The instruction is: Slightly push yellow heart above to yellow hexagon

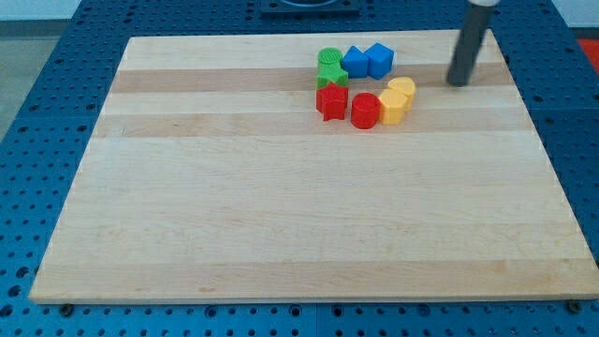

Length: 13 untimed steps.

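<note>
**Near the view's top right, the rod stands apart from the blocks**

Toward the view's top right, my tip (458,83) rests on the wooden board (281,215), with no jaws to open or close. It sits right of the cluster, touching nothing. Nearest are two yellow blocks: the upper yellow block (403,89) and the lower yellow block (393,108), touching; which is heart or hexagon I cannot tell. Leftward come the red cylinder (365,110), red star (331,100), two green blocks (330,66) and two blue blocks (368,61).

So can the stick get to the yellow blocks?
Probably yes. My tip sits to the view's right of the two yellow blocks, apart from them, with bare board between and no other block in the way.
</note>
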{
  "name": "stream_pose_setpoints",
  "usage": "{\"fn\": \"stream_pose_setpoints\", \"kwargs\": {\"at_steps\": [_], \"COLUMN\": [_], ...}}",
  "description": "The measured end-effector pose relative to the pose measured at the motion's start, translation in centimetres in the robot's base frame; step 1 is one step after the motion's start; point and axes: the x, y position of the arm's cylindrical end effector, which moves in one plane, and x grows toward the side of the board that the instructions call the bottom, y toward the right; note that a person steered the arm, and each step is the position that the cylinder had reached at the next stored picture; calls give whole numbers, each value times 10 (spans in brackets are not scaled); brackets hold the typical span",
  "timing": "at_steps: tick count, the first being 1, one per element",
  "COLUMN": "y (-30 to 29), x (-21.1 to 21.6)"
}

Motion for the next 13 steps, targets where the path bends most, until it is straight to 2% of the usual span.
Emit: {"fn": "stream_pose_setpoints", "kwargs": {"at_steps": [2,3,5,10,13], "y": [-22,-25,-25,-33,-40], "x": [62,67,36,13,35]}}
